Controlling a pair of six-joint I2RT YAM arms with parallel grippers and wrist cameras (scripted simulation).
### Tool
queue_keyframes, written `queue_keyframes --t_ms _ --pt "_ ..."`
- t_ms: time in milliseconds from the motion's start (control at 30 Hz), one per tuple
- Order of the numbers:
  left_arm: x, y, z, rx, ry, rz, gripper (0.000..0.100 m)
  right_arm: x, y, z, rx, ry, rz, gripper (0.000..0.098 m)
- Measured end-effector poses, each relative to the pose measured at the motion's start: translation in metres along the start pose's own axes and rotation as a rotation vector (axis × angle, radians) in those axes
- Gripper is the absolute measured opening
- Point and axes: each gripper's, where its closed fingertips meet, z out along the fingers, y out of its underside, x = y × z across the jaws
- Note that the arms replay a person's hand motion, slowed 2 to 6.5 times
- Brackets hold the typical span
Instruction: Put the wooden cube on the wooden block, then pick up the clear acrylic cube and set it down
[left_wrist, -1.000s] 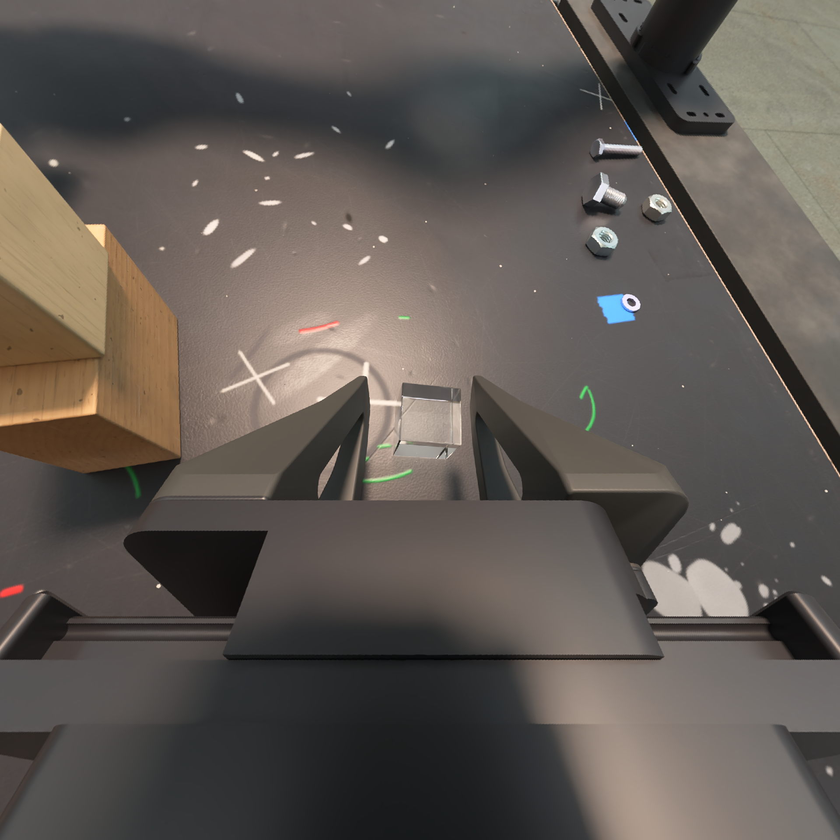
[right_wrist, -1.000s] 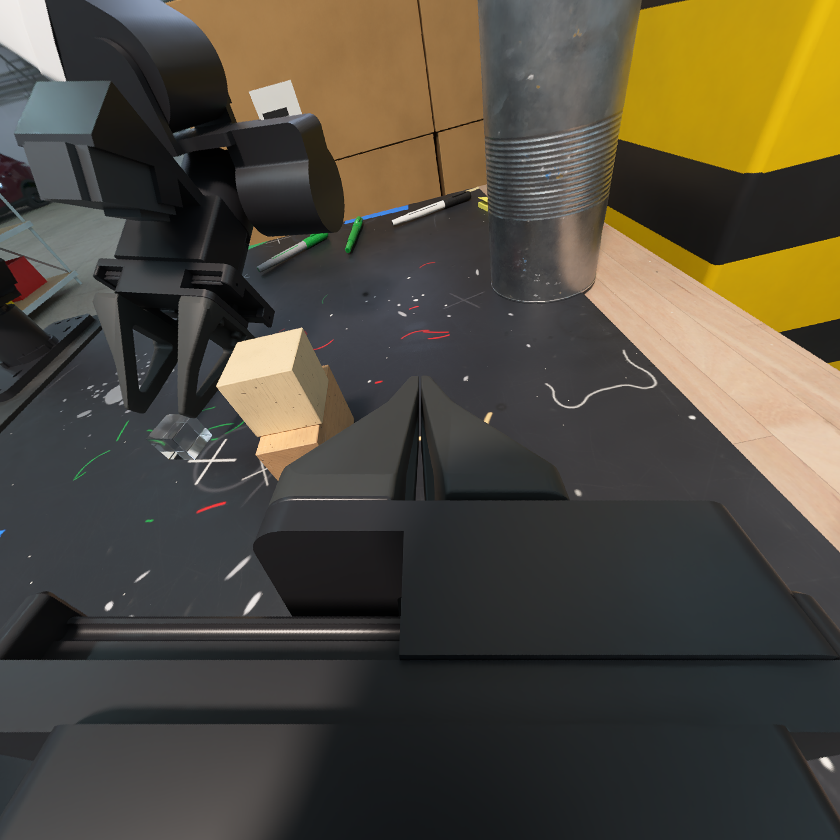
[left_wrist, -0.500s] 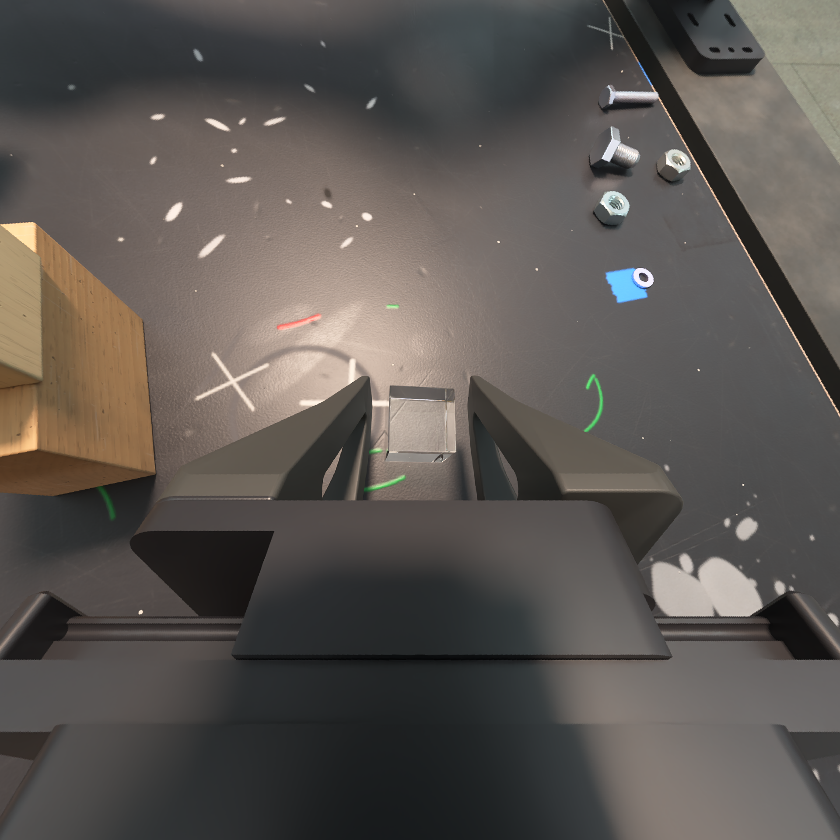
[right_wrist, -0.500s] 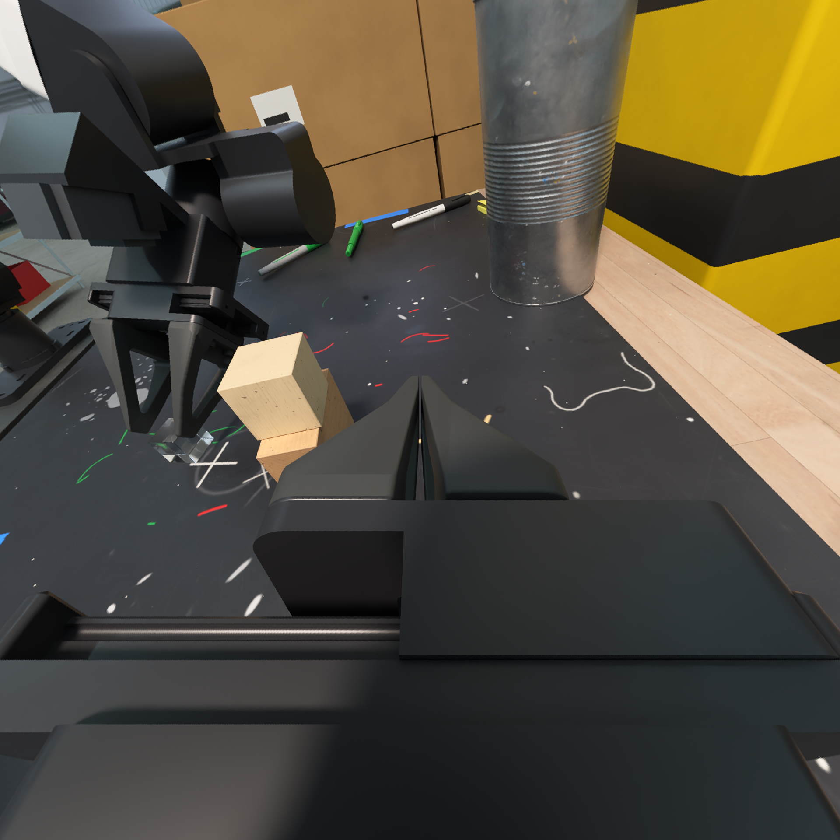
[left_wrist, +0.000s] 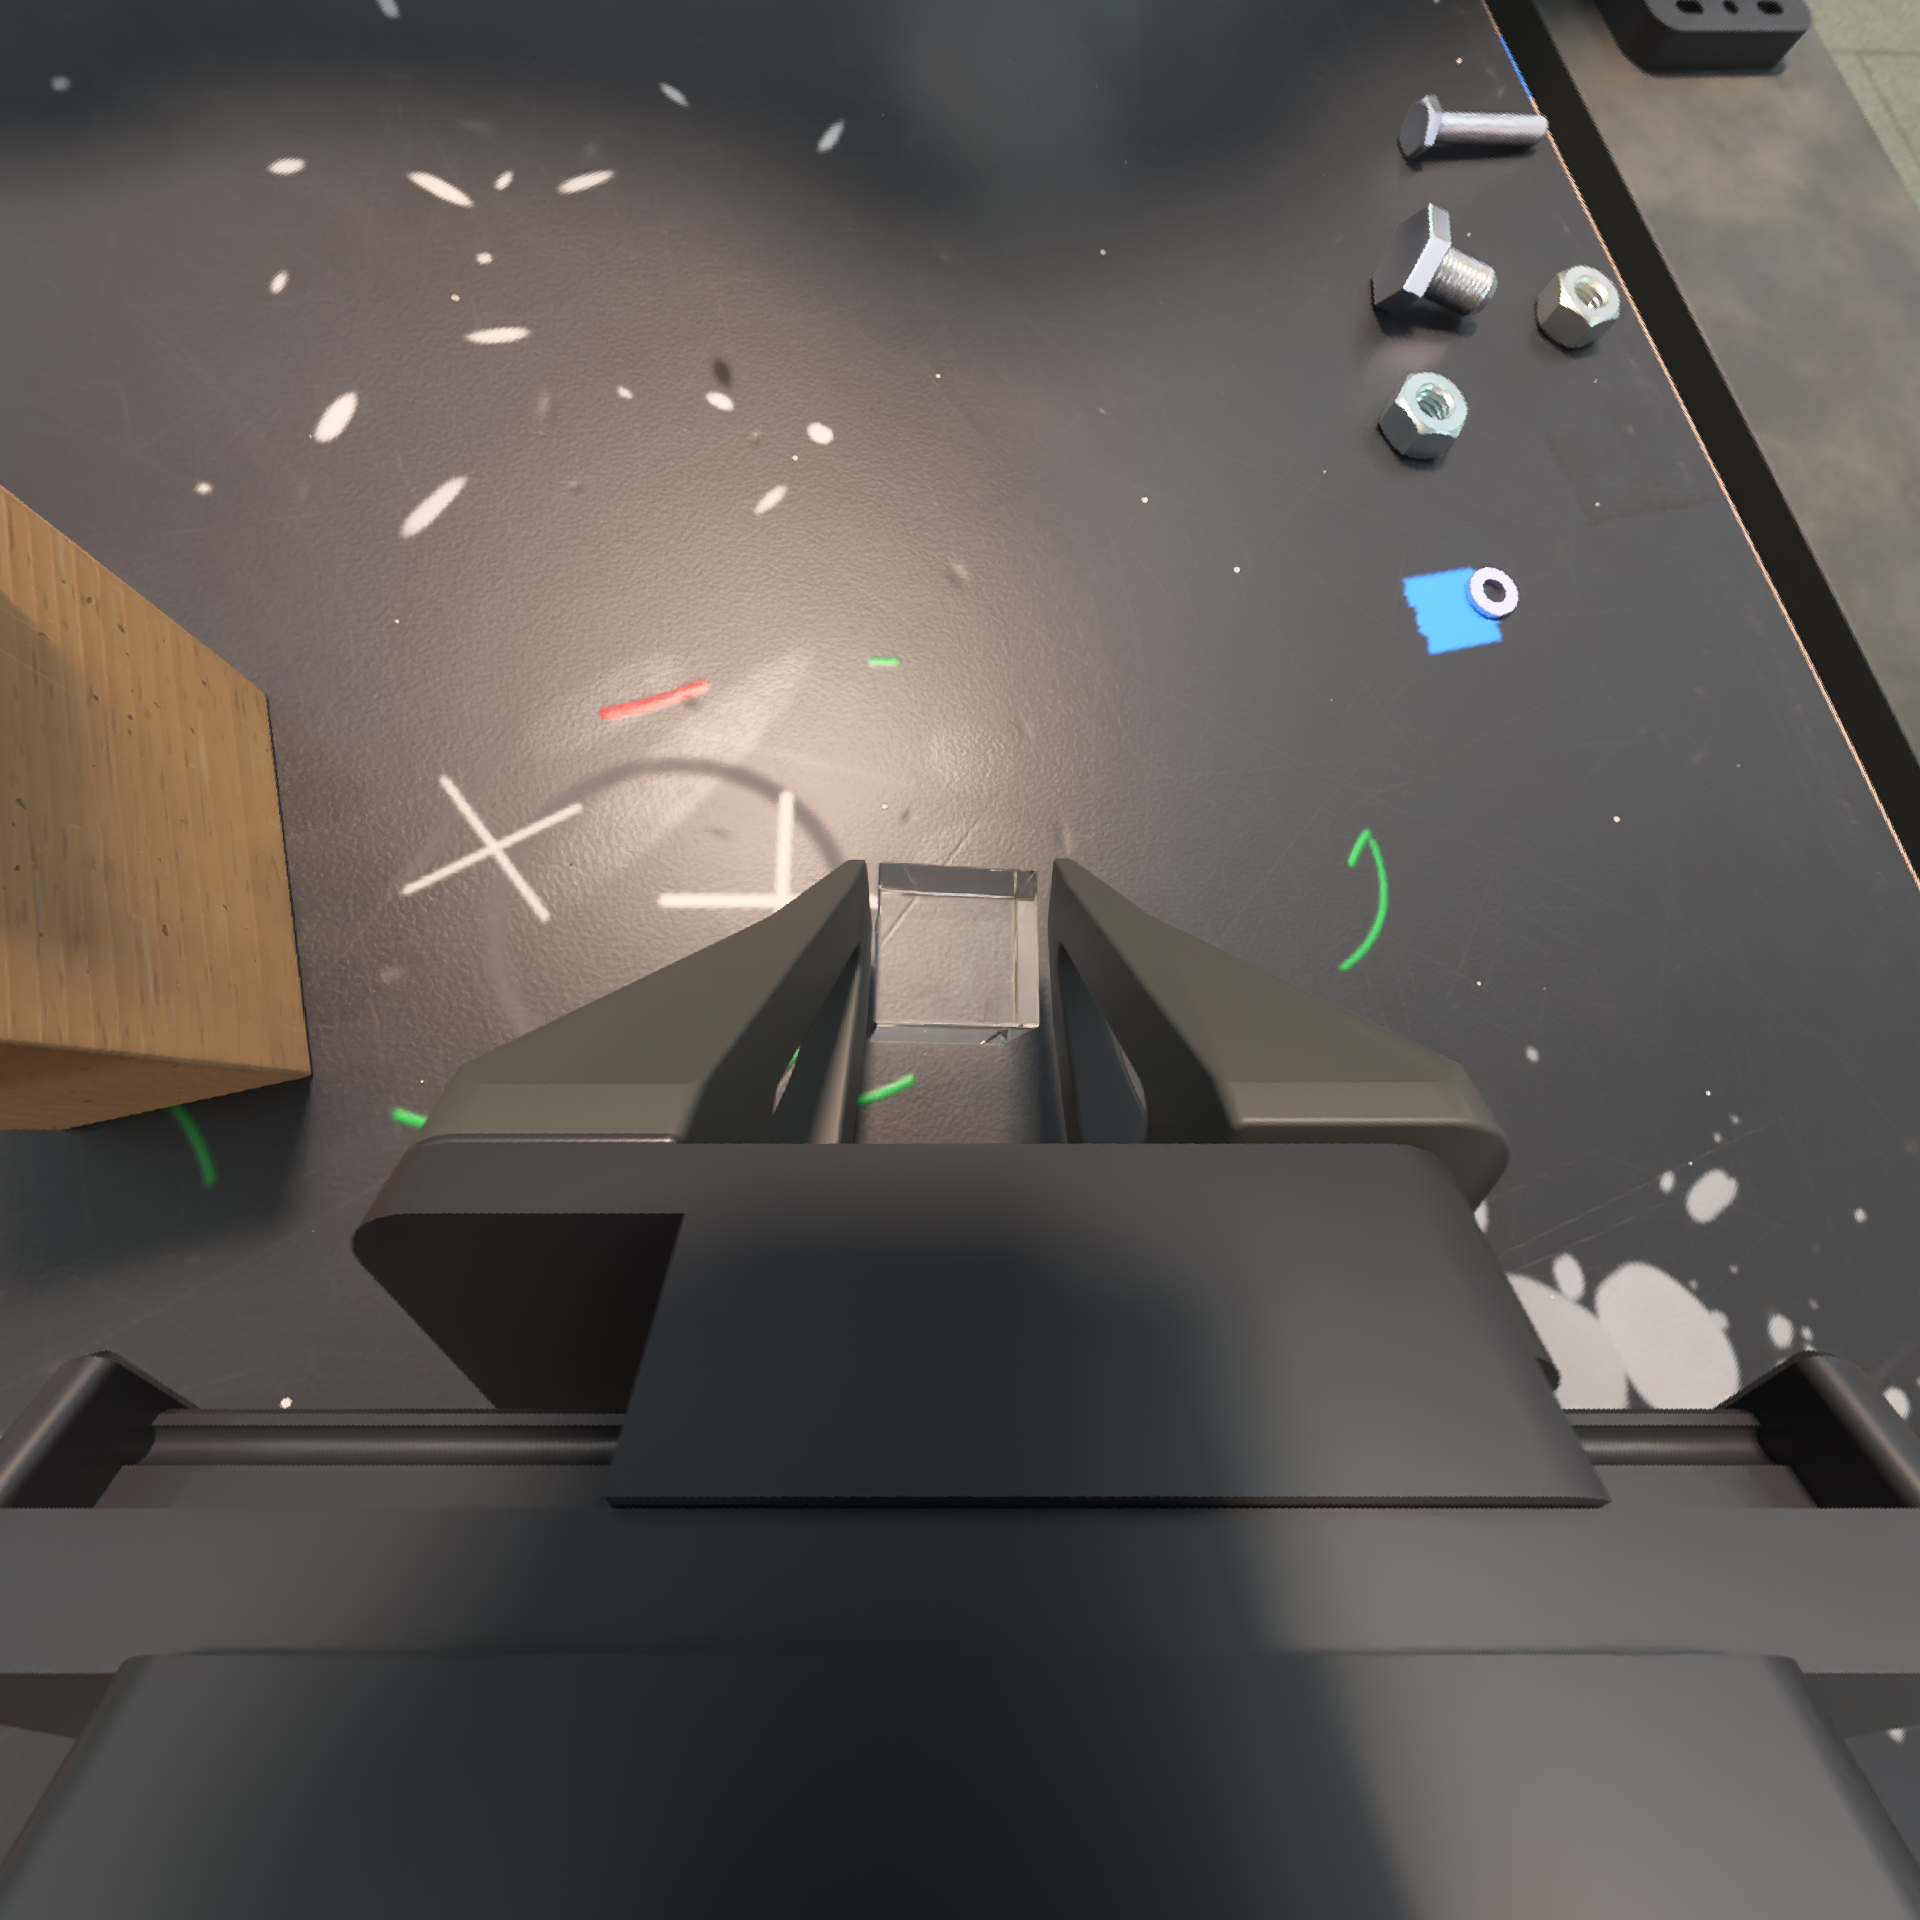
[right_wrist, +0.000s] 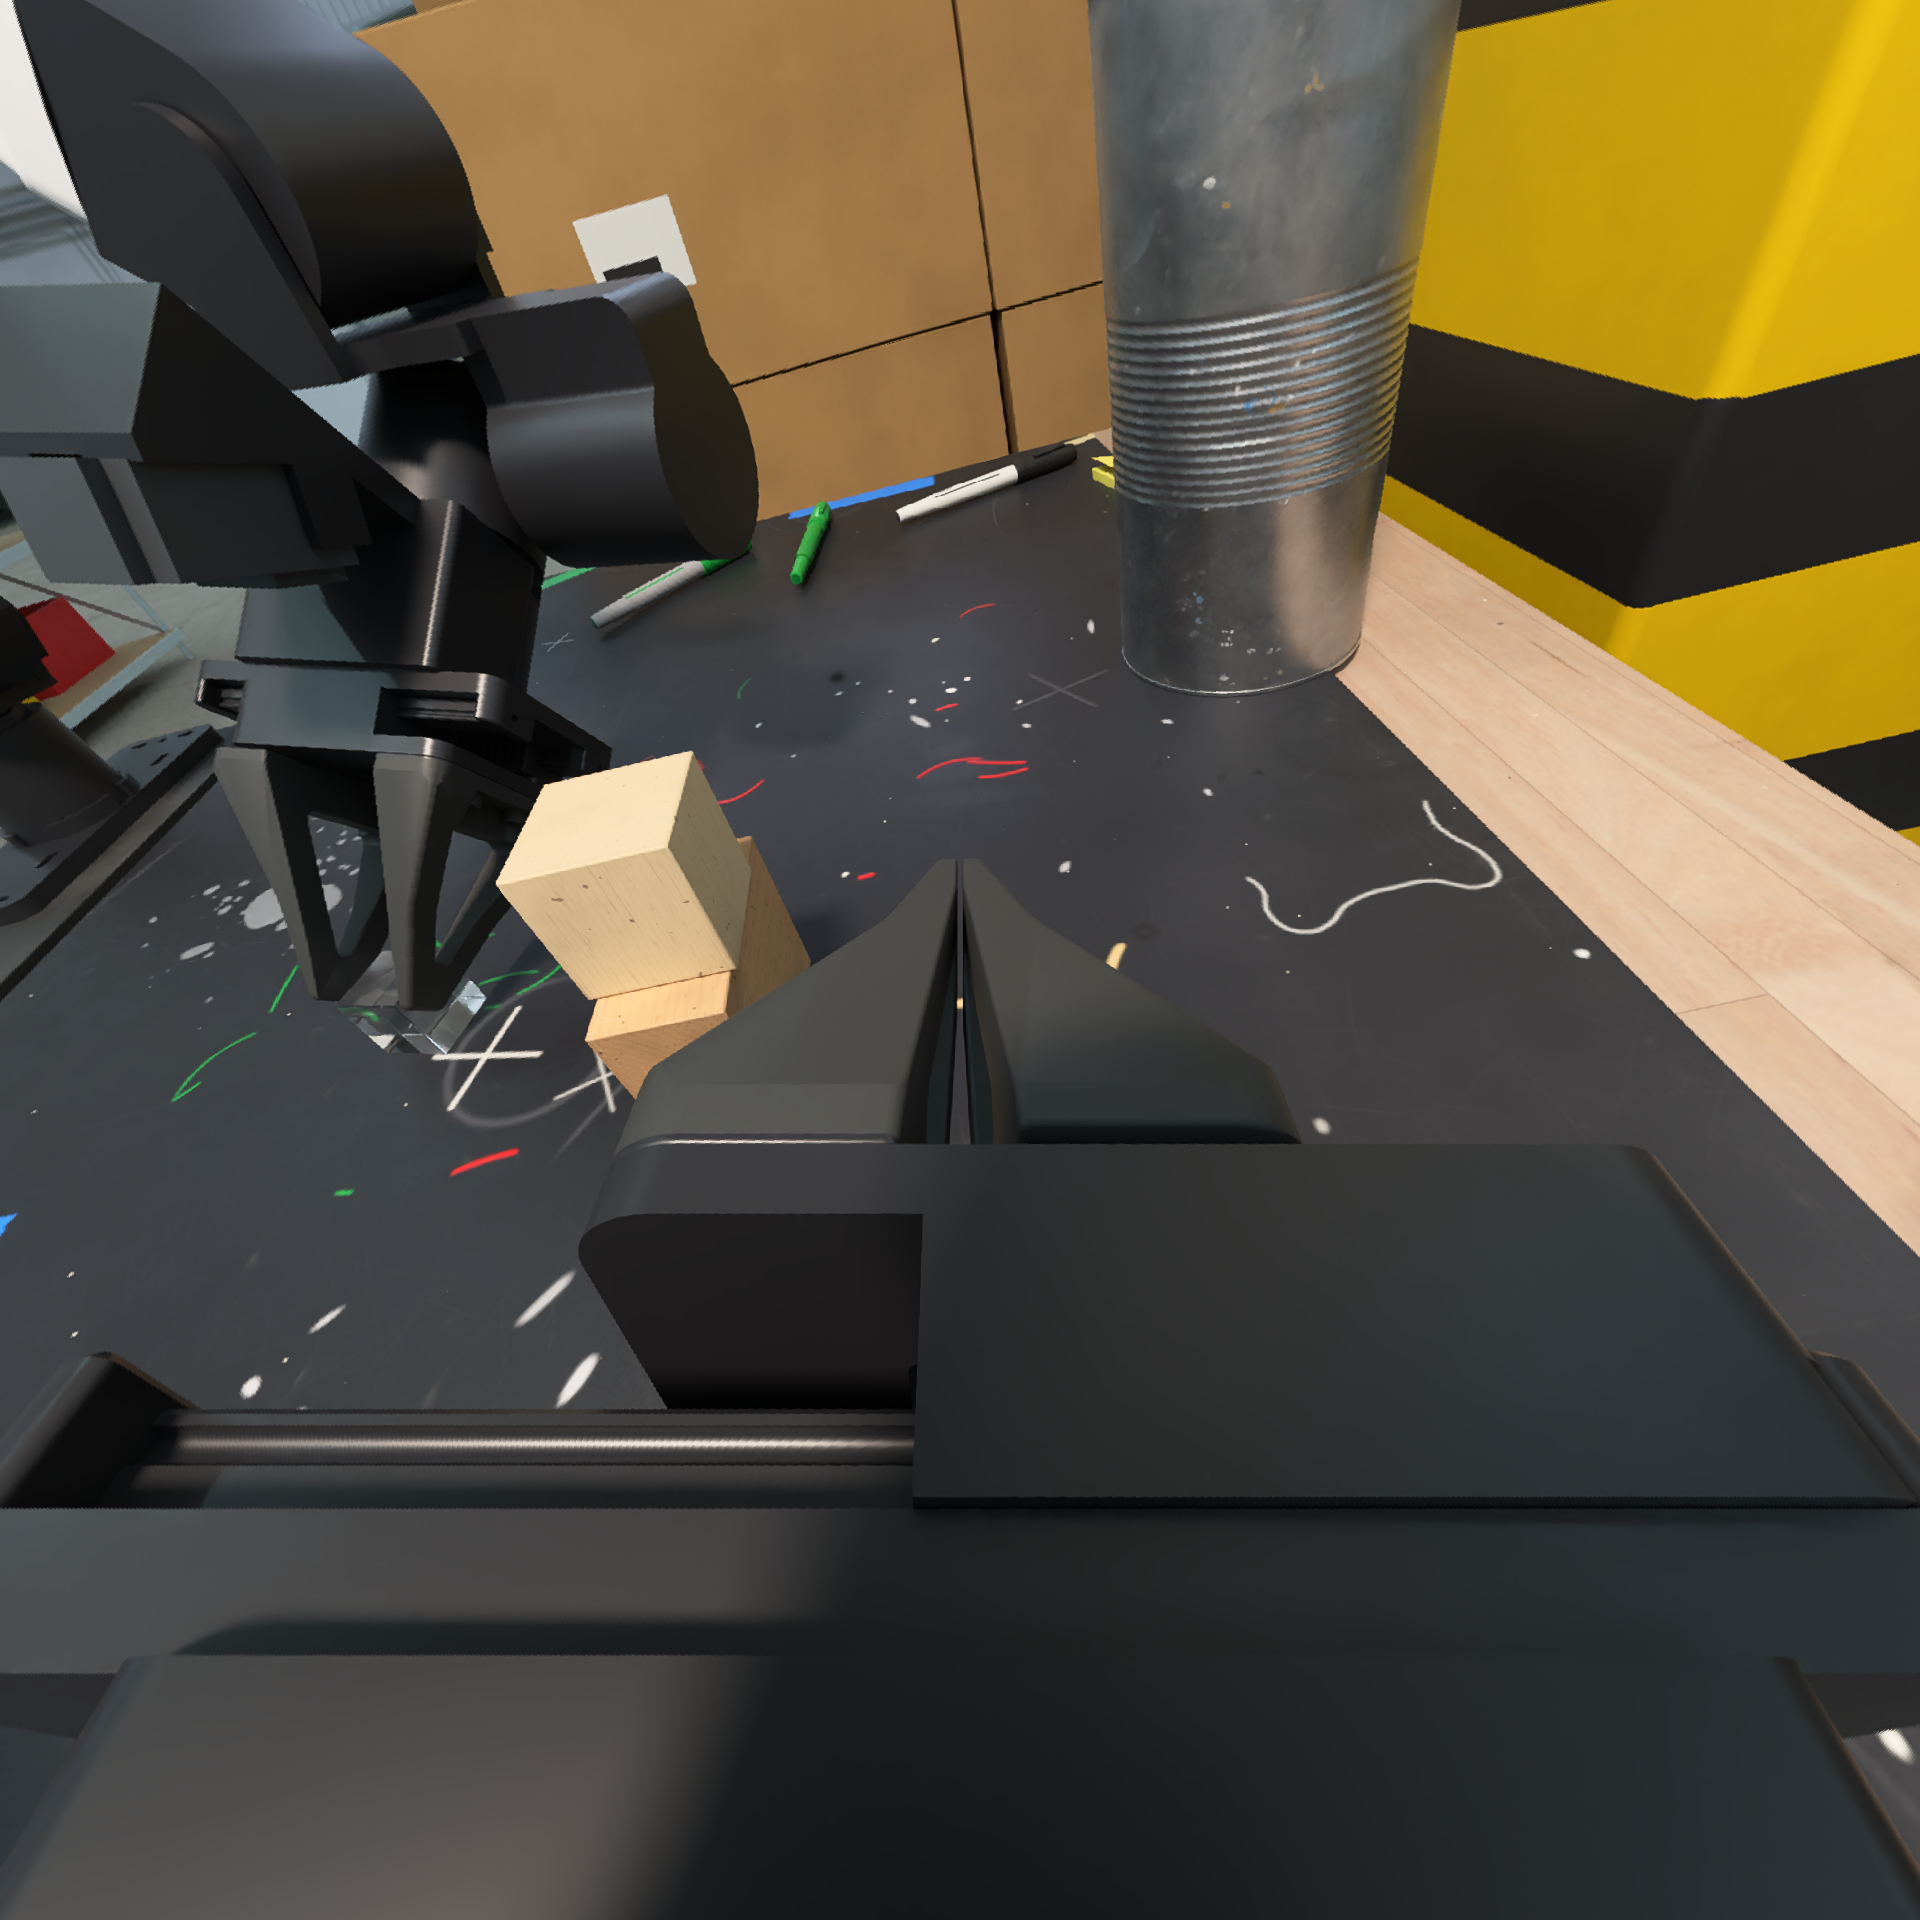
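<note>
The clear acrylic cube rests on the black table between the fingers of my left gripper. The jaws stand close on either side of it, with a thin gap still showing, wider on the right. In the right wrist view the left gripper stands upright over the cube. The light wooden cube sits on the darker wooden block, turned a little askew. The block's side shows at the left of the left wrist view. My right gripper is shut and empty, hovering right of the stack.
Bolts and nuts and a washer on blue tape lie near the table's right edge. A tall metal can, markers, cardboard boxes and a wooden strip lie beyond the right gripper.
My left gripper has come down around the acrylic cube and its jaws have narrowed towards the cube's sides. The right gripper has not moved.
</note>
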Motion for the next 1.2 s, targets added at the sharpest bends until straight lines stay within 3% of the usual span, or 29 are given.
queue_keyframes --t_ms 667,967,1200 --pt "-0.005 -0.004 0.000 -0.001 -0.007 -0.010 0.027 0.000 -0.001 0.000 0.001 0.000 0.001 0.0009" --pt "-0.014 -0.040 -0.019 0.169 -0.072 0.040 0.027 0.000 -0.001 0.000 0.003 0.001 0.002 0.0009" --pt "-0.030 -0.082 -0.047 0.322 -0.236 0.065 0.027 0.001 -0.003 0.000 0.008 0.002 0.006 0.0009"
